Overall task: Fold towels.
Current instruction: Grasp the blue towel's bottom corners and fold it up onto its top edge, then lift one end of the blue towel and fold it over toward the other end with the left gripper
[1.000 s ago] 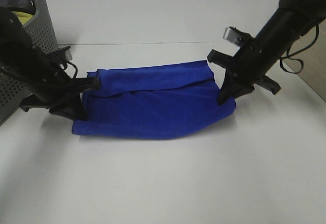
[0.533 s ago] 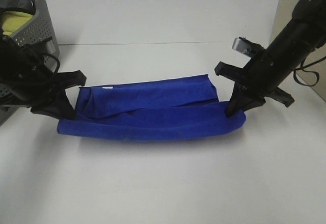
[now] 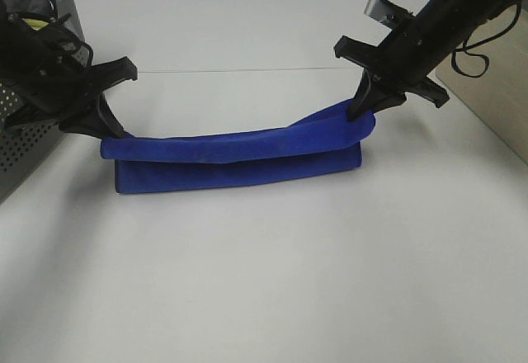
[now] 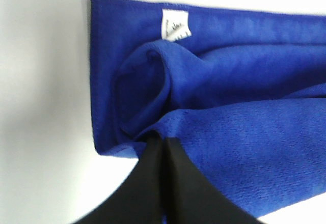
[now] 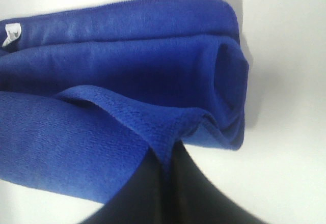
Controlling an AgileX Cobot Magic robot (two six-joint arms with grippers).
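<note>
Task status: in progress, by my judgement about midway. The towel (image 3: 239,153) lies at mid-table (image 3: 264,289), to the right of the basket (image 3: 21,144), already reduced to a long narrow band of several layers. Its lower layers rest flat on the table. The top layer is raised at both ends and sags onto the layers below along its middle, so the fold in hand is not yet laid down. It remains to set that edge down and release it, and probably to fold the band crosswise, since it is far longer than it is deep. Left gripper (image 3: 106,128): in the wrist view the fingers (image 4: 147,183) are pressed together on a bunched edge at the towel's end, with no gap visible between them; the white label (image 4: 176,25) lies on the layer beyond. Right gripper (image 3: 360,114): its fingers (image 5: 196,193) are likewise closed tight on a pinch of the hem at the opposite end, with the rolled layers beyond. Neither gripper touches the table, as far as can be seen.
</note>
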